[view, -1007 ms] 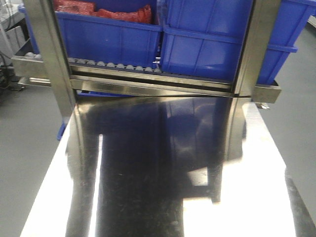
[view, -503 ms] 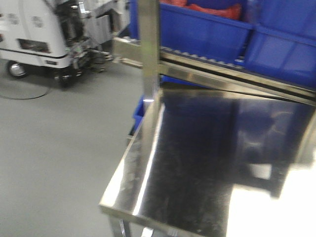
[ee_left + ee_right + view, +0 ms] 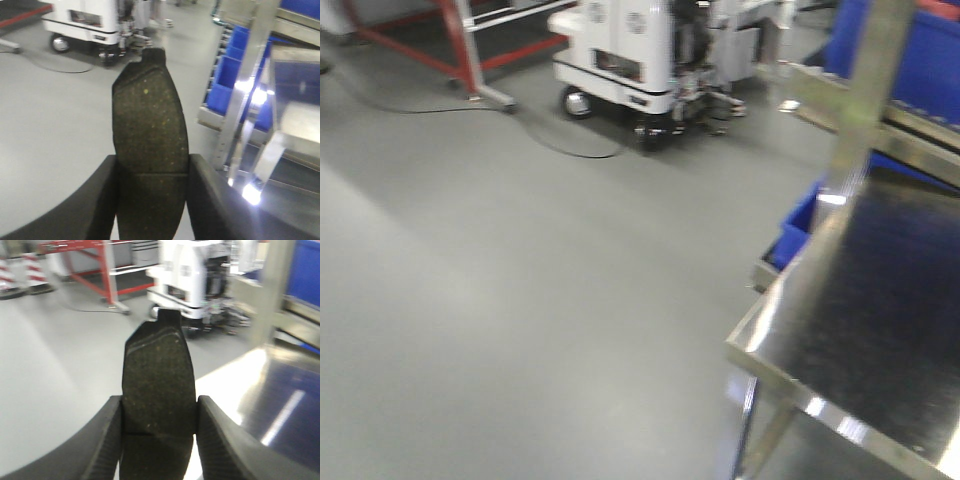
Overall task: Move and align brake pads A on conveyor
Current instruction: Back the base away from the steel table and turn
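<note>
My left gripper is shut on a dark grey brake pad A, whose long body sticks forward past the fingers, with a thin groove across it. In the right wrist view my right gripper is shut on a second brake pad A, also pointing forward, its tab end far from the jaws. Both pads hang in the air over grey floor beside the steel table. The conveyor is out of view in all three views. Neither gripper shows in the front view.
A shiny steel table fills the right of the front view, corner near the bottom. Blue bins sit under and behind its frame. A white wheeled machine and a red frame stand across the grey floor.
The front view has swung left: over two seconds ago it faced the steel table and blue bins squarely, now the table sits at the right edge and open floor fills the frame.
</note>
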